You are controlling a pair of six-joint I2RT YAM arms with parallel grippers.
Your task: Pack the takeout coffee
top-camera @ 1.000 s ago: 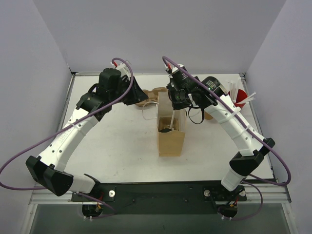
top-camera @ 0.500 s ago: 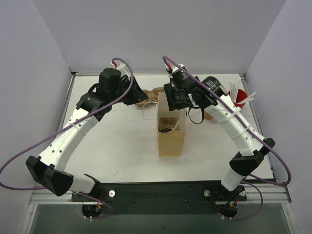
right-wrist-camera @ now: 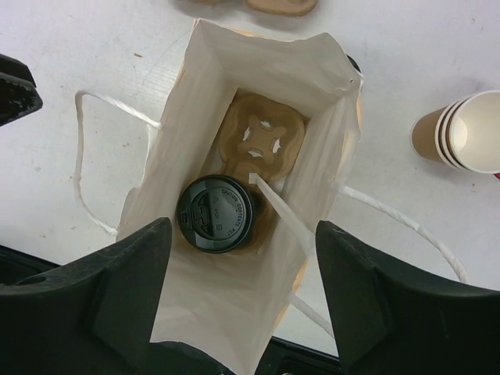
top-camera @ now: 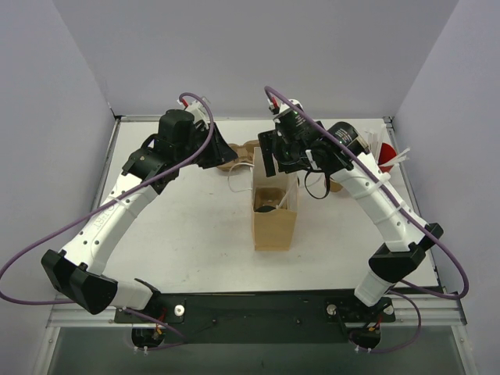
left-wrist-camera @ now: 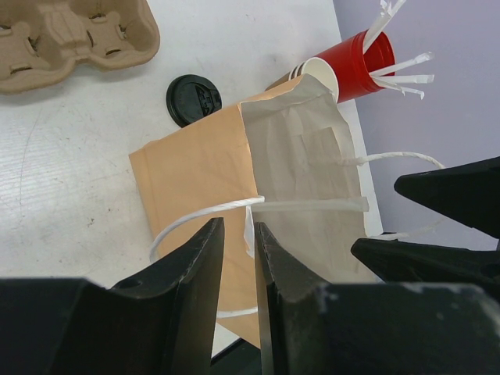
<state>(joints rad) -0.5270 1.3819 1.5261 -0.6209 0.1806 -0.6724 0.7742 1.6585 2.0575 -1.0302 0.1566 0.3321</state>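
The white table (top-camera: 195, 234) is carrying an upright kraft paper bag (right-wrist-camera: 195, 117), mouth open. The left gripper (left-wrist-camera: 237, 226) is hovering empty beside the bag's rim by its white handle (left-wrist-camera: 195, 219), fingers nearly together. A bump there could tilt or tear the bag. The right gripper (right-wrist-camera: 242, 225) is hovering over the mouth, spread wide and holding nothing. At that spread its fingers could be catching the bag walls on any descent. Inside, a pulp carrier (right-wrist-camera: 262, 137) is lying on the bottom. The takeout coffee (right-wrist-camera: 216, 213) is sitting in its near slot, lid on, while the far slot is gaping empty. The uneven load could tip. A wrapped straw (right-wrist-camera: 285, 223) is leaning beside the cup, risking a snag.
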